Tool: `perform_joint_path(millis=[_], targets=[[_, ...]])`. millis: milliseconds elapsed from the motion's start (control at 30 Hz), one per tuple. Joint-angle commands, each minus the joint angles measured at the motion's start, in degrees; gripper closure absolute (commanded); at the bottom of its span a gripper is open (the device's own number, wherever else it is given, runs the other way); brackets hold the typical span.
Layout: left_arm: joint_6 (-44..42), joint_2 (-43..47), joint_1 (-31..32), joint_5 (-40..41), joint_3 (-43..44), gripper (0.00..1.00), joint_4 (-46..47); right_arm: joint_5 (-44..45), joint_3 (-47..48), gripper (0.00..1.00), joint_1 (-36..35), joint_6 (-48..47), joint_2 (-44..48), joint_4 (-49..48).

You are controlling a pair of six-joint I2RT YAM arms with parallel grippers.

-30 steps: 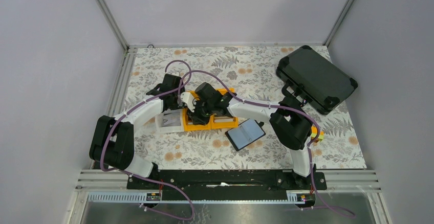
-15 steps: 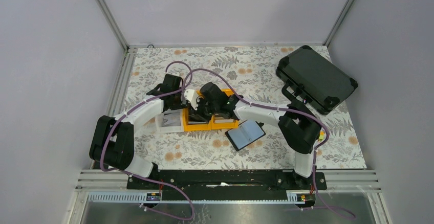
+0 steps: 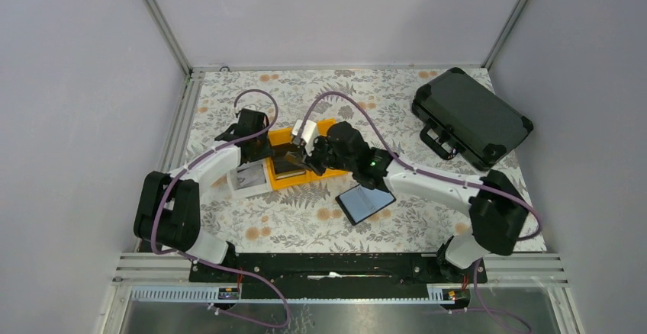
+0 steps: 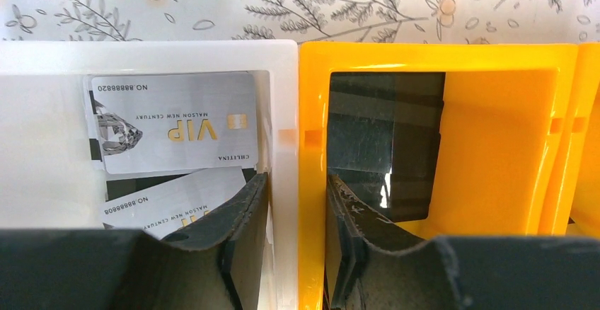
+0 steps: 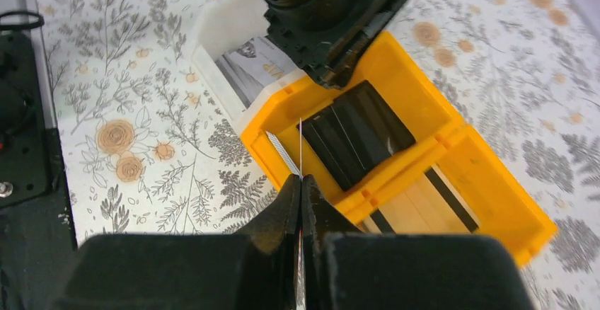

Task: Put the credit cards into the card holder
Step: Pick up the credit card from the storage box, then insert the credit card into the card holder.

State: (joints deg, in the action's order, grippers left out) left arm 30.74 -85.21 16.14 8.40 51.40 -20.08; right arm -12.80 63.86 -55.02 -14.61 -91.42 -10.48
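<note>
My right gripper point(image 5: 301, 179) is shut on a thin credit card point(image 5: 300, 147), seen edge-on and held upright just above the near wall of the yellow bin point(image 5: 424, 87). Dark cards point(image 5: 361, 136) lie in that bin. Two silvery VIP cards point(image 4: 173, 122) rest in the white bin point(image 4: 141, 55). My left gripper point(image 4: 297, 182) clamps the adjoining walls of the white and yellow bins, one finger inside each. The card holder point(image 3: 366, 201) lies open on the mat, to the right of the bins and below the right gripper point(image 3: 309, 155).
A large black hard case point(image 3: 469, 117) sits at the back right. The yellow bin's second compartment holds another card point(image 5: 424, 204). The left wrist point(image 5: 332, 13) hangs over the far side of the bins. Purple cables arc above both arms.
The right gripper closed on a card and rose out of the yellow bin, its elbow swinging out to the right. The bins turned slightly. The left gripper kept its hold.
</note>
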Motion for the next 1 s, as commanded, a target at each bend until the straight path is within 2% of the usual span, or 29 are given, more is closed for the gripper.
perform_joint_path(millis=[0,133,233,367,533,633,700,833,967], targets=[[2.3,-0.5,-1.6,4.2,3.0,1.0,5.4,7.3,-3.8,1.0,-0.3,5.1,8.1,-3.2],[2.0,-1.7,-2.6,5.3,5.9,1.0,5.3,15.0,-8.0,1.0,0.8,9.1,13.9,-1.3],[1.1,-2.1,-2.8,5.1,7.8,1.0,5.2,14.5,-11.6,1.0,5.1,13.8,17.9,0.6],[-0.7,-1.2,-2.8,3.9,10.0,0.79,4.7,7.9,-17.7,1.0,14.8,22.8,23.5,2.3],[-1.7,1.4,-2.8,3.5,12.6,0.38,1.8,-2.2,-22.9,1.0,26.3,29.9,24.3,3.8],[-1.6,3.6,-2.6,3.5,13.1,0.2,0.4,-9.3,-24.7,1.0,31.7,32.8,22.4,3.1],[-1.4,5.0,-2.4,3.4,13.3,0.15,-0.6,-12.7,-25.4,1.0,33.8,34.1,21.2,3.2],[-0.5,7.9,-0.8,1.9,12.0,0.13,-2.0,-16.5,-27.2,1.0,34.9,36.2,20.1,3.3],[3.1,12.1,5.1,-2.0,7.1,0.13,-0.7,-17.7,-30.2,1.0,35.0,38.0,19.6,3.3]])
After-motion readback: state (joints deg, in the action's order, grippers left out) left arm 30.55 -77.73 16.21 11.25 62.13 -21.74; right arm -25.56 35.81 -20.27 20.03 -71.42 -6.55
